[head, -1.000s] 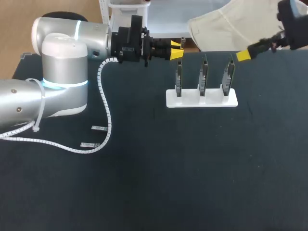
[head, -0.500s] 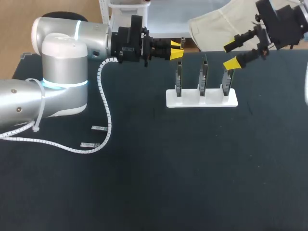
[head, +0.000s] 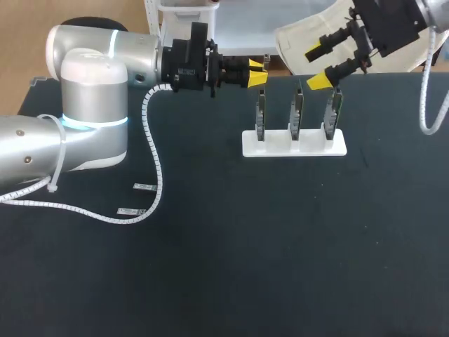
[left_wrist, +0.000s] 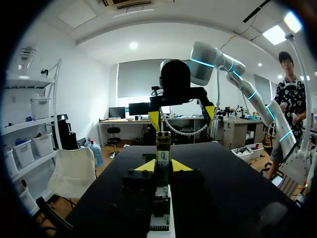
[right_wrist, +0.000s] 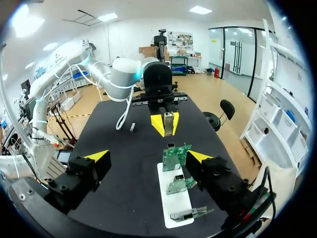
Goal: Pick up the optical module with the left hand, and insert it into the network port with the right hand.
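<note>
Left gripper [left_wrist: 163, 166]: pinching the optical module [left_wrist: 163, 148], one yellow tip on each flank; held above the far part of the table, just beside the left end of the rack [head: 295, 143]
Optical module: slim piece with a label on its upper face; stands out ahead of the tips, clear of the table; points toward the row of circuit boards [head: 297, 112]
Right gripper [head: 317, 67]: fingers spread wide, nothing between them; hangs above the table's far edge, over the tops of the middle and right boards; faces the left gripper across the rack
Rack: white flat base, lying on the table [head: 280, 246]; sits between the two grippers
Circuit boards: three, green; upright in the rack, side by side in one row, apart from each other
Network port: too small to make out on the boards
Left arm [head: 91, 105]: silver, comes in from the left side; wrist level, gripper pointing along the table's far edge
Cable [head: 156, 161]: white spiral wrap; drops from the left arm's wrist, curls onto the table, runs back toward the arm's base
Other optical modules: two small pale pieces with labels on them; flat on the table, just beside the cable's curl; well apart from the rack
Table: dark matte top
</note>
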Motion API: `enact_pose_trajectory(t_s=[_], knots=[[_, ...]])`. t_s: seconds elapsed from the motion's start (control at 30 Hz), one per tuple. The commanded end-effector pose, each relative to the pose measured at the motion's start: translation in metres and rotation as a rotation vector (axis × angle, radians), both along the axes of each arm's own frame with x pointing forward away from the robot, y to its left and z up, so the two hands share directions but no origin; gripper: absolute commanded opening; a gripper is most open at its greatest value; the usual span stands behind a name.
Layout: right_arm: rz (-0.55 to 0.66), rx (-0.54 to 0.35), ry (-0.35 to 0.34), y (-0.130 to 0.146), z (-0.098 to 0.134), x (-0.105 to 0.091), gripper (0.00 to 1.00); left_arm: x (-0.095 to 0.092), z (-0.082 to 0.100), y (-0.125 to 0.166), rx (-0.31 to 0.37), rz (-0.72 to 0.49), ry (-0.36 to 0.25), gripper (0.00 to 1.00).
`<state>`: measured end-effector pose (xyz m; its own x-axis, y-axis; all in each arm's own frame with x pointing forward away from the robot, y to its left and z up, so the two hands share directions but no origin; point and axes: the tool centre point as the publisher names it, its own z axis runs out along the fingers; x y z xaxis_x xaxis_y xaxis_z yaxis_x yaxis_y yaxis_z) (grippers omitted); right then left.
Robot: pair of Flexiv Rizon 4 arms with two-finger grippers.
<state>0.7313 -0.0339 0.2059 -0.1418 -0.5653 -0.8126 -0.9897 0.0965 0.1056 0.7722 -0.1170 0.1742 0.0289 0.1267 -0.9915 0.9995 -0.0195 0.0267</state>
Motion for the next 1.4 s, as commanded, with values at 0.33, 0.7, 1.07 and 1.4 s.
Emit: enact_pose_trajectory(t_s=[0.33, 0.7, 1.07, 1.4], knots=[[0.13, 0.016, -0.031, 0.028, 0.009, 0.008, 1.0, 0.002, 0.0, 0.0, 0.002, -0.006, 0.001, 0.0], [0.127, 0.002, -0.062, 0.041, 0.006, 0.018, 1.0, 0.002, 0.0, 0.0, 0.002, -0.006, 0.001, 0.0], [0.106, 0.022, -0.041, 0.054, 0.003, 0.025, 1.0, 0.002, 0.0, 0.0, 0.002, -0.006, 0.001, 0.0], [0.033, 0.037, -0.005, 0.063, 0.003, 0.036, 1.0, 0.002, 0.0, 0.0, 0.002, -0.006, 0.001, 0.0]])
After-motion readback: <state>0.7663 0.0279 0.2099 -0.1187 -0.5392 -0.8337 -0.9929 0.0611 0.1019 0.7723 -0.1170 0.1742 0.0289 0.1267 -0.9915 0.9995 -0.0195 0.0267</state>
